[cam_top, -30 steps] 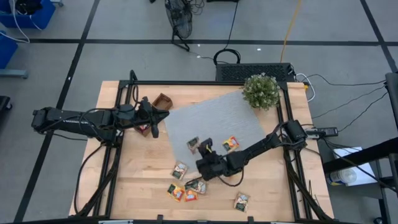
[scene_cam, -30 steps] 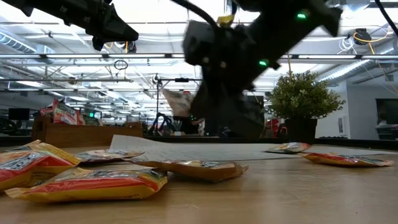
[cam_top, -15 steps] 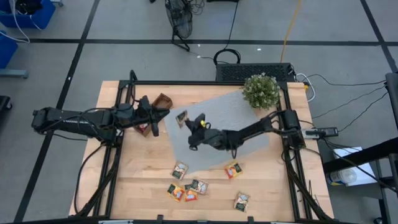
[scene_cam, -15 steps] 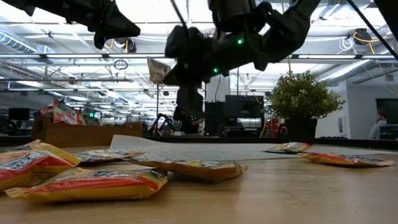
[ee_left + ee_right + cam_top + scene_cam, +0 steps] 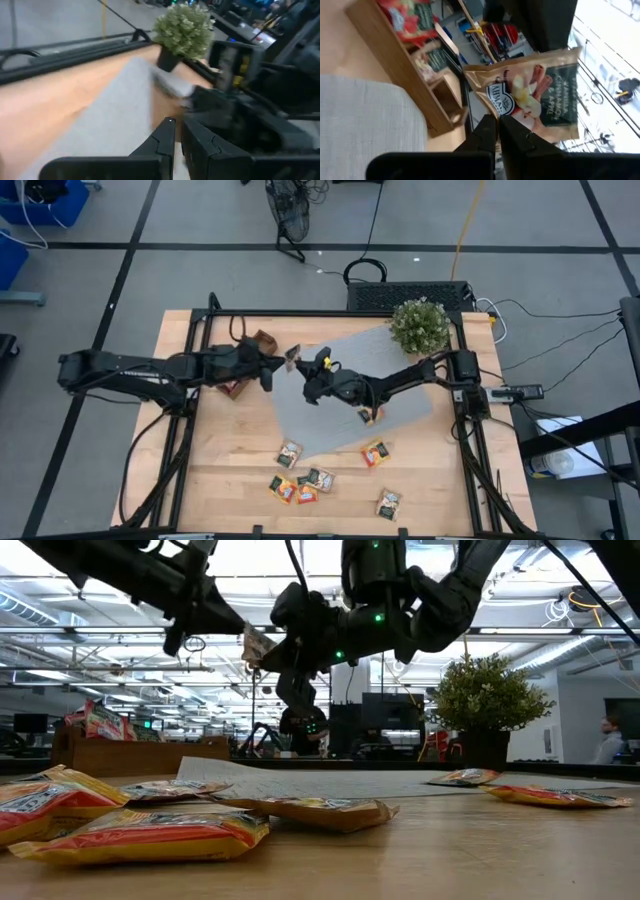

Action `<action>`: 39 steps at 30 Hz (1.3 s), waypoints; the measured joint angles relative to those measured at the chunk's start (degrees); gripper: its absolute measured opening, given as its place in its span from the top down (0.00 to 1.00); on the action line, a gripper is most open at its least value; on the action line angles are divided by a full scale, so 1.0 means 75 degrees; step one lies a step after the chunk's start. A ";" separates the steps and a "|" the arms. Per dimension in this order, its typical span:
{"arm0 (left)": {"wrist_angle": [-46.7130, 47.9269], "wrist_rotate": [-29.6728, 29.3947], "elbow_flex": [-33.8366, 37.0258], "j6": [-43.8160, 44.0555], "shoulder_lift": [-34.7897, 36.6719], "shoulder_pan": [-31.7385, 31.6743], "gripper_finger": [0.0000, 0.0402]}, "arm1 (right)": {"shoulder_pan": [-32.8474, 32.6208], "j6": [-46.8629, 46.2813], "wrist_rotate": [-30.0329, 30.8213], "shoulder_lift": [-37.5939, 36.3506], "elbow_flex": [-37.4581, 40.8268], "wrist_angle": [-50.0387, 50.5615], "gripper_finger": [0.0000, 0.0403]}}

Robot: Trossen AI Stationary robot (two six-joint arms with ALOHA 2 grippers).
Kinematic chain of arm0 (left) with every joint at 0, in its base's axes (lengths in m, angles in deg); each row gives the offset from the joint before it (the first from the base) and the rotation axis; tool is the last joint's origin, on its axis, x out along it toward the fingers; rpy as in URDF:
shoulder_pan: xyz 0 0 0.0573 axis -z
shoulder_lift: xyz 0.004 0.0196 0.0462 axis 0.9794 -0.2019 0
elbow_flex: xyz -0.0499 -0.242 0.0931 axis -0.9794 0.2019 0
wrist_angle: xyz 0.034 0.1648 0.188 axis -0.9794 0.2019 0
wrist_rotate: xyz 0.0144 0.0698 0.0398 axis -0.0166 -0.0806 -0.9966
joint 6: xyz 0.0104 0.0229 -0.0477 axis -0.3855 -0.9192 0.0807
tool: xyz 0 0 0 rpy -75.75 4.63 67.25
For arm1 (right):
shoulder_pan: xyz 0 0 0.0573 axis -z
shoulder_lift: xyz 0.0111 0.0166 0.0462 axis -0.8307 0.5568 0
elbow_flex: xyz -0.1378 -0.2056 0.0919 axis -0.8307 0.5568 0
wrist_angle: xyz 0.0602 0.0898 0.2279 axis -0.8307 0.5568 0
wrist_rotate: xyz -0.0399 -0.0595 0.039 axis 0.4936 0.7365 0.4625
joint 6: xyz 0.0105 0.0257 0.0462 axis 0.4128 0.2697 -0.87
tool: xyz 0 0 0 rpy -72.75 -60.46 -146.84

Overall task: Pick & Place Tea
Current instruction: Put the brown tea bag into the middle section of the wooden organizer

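A brown-gold tea sachet (image 5: pixel 292 357) with a pale label hangs in the air over the grey mat's (image 5: pixel 350 380) far left corner, with my right gripper (image 5: pixel 299 366) shut on it. The sachet (image 5: pixel 530 97) is large in the right wrist view. My left gripper (image 5: pixel 272 370) is just left of it, pointing at it with fingers slightly open and nothing between them (image 5: pixel 176 137). The wooden tray (image 5: pixel 255 345) stands behind the left gripper and holds red sachets (image 5: pixel 100 722). Several more sachets (image 5: pixel 300 480) lie flat near the table's front edge. My right gripper pinches the sachet's edge (image 5: pixel 501 118) between its two fingers, close to one corner. The fingers (image 5: pixel 487 131) reach in level from the table's right side. The sachet (image 5: pixel 257 643) sticks out past the fingertips toward the left gripper, lifted well clear of the table.
A potted plant (image 5: pixel 418 325) stands at the mat's far right corner. One sachet (image 5: pixel 370 415) lies on the mat under the right arm, another (image 5: pixel 375 452) just off its near edge, one more (image 5: pixel 388 502) near the front edge. Metal frame rails run along the table's sides.
My right gripper has carried the sachet up from low over the table's middle toward the far left, and has tipped from slanting down to level. My left gripper has rolled and has come away from the tray toward the sachet.
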 joint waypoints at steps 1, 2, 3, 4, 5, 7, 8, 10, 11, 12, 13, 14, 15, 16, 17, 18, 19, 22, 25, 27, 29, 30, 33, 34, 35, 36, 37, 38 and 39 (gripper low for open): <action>-0.0138 0.0129 0.0000 0.0093 -0.0087 -0.0014 0.91 | 0.0035 -0.0022 -0.0040 0.0000 0.0000 0.0005 1.00; -0.0255 0.0236 0.0000 0.0120 -0.0173 -0.0014 0.91 | 0.0067 -0.0025 -0.0124 0.0000 0.0000 0.0008 1.00; -0.0394 0.0362 0.0000 0.0149 -0.0245 -0.0014 0.91 | 0.0082 -0.0019 -0.0152 0.0000 0.0000 0.0007 1.00; -0.0563 0.0445 0.0000 0.0156 -0.0312 -0.0012 0.91 | 0.0083 -0.0012 -0.0164 0.0000 0.0000 0.0003 1.00; -0.0729 0.0566 0.0000 0.0132 -0.0371 -0.0005 0.91 | 0.0080 -0.0011 -0.0170 0.0000 0.0000 0.0002 1.00; -0.0970 0.0763 0.0000 -0.0075 -0.0402 0.0001 0.91 | 0.0080 -0.0014 -0.0173 0.0000 0.0000 0.0004 1.00; -0.1068 0.0778 0.0000 -0.0277 -0.0399 0.0001 0.91 | 0.0080 -0.0011 -0.0173 0.0000 0.0000 0.0001 1.00; -0.1142 0.0716 -0.0003 -0.0664 -0.0393 -0.0006 0.91 | 0.0066 0.0013 -0.0171 0.0000 0.0000 -0.0016 1.00; -0.1120 0.0653 -0.0003 -0.0762 -0.0396 -0.0014 0.91 | 0.0058 0.0010 -0.0169 0.0000 0.0000 -0.0025 1.00; -0.1084 0.0543 -0.0003 -0.0845 -0.0399 -0.0014 0.91 | 0.0050 0.0007 -0.0163 0.0000 0.0000 -0.0020 1.00; -0.1074 0.0492 -0.0003 -0.0877 -0.0399 -0.0014 0.91 | 0.0037 -0.0007 -0.0162 0.0000 0.0000 -0.0004 1.00; -0.1075 0.0480 -0.0003 -0.0882 -0.0399 -0.0014 0.91 | 0.0028 -0.0014 -0.0162 0.0000 0.0000 0.0005 1.00; -0.1056 0.0466 -0.0003 -0.0876 -0.0396 -0.0014 0.91 | 0.0020 -0.0012 -0.0157 0.0000 0.0000 0.0007 1.00; -0.1020 0.0461 -0.0003 -0.0887 -0.0396 -0.0014 0.91 | 0.0010 -0.0010 -0.0141 0.0000 0.0000 0.0007 1.00; -0.0969 0.0460 -0.0003 -0.0951 -0.0396 -0.0014 0.91 | 0.0010 0.0005 -0.0141 0.0000 0.0000 0.0007 1.00; -0.0916 0.0459 -0.0003 -0.1036 -0.0396 -0.0014 0.91 | 0.0010 0.0007 -0.0141 0.0000 0.0000 0.0004 1.00; -0.0899 0.0456 -0.0003 -0.1160 -0.0396 -0.0014 0.91 | 0.0013 0.0002 -0.0136 0.0000 0.0000 0.0007 1.00; -0.0897 0.0346 -0.0003 -0.1572 -0.0396 -0.0014 0.89 | 0.0016 -0.0020 -0.0122 0.0000 0.0000 0.0008 1.00; -0.0821 -0.0031 -0.0003 -0.1735 -0.0396 -0.0014 0.82 | 0.0016 -0.0019 -0.0095 -0.0001 0.0000 0.0013 1.00; -0.0703 -0.0502 -0.0003 -0.1749 -0.0396 -0.0014 0.74 | 0.0016 0.0004 0.0079 -0.0003 0.0000 0.0013 1.00; -0.0557 -0.1041 -0.0003 -0.1847 -0.0396 -0.0020 0.67 | 0.0016 0.0019 0.0265 -0.0003 0.0000 0.0007 1.00; -0.0494 -0.1184 -0.0003 -0.1915 -0.0396 -0.0023 0.63 | 0.0018 0.0026 0.0290 -0.0003 0.0002 0.0015 1.00; -0.0496 -0.1278 -0.0003 -0.1919 -0.0396 -0.0034 0.54 | 0.0016 0.0021 0.0277 -0.0003 0.0003 0.0014 1.00; -0.0523 -0.1275 -0.0003 -0.1861 -0.0396 -0.0032 0.52 | 0.0016 0.0021 0.0270 -0.0003 0.0003 0.0013 1.00; -0.0527 -0.1275 -0.0003 -0.1808 -0.0396 -0.0029 0.50 | 0.0016 0.0021 0.0273 -0.0003 0.0003 0.0013 1.00; -0.0509 -0.1275 -0.0003 -0.1755 -0.0378 -0.0029 0.49 | 0.0013 0.0021 0.0273 -0.0003 0.0003 0.0013 1.00; -0.0461 -0.1275 -0.0003 -0.1734 -0.0324 -0.0034 0.48 | 0.0013 0.0021 0.0284 -0.0003 0.0003 0.0013 1.00; -0.0458 -0.1279 -0.0003 -0.1761 -0.0288 -0.0034 0.47 | 0.0013 0.0021 0.0295 -0.0003 0.0003 0.0010 1.00; -0.0516 -0.1281 -0.0005 -0.1834 -0.0270 -0.0034 0.46 | 0.0013 0.0021 0.0344 -0.0003 0.0003 0.0010 1.00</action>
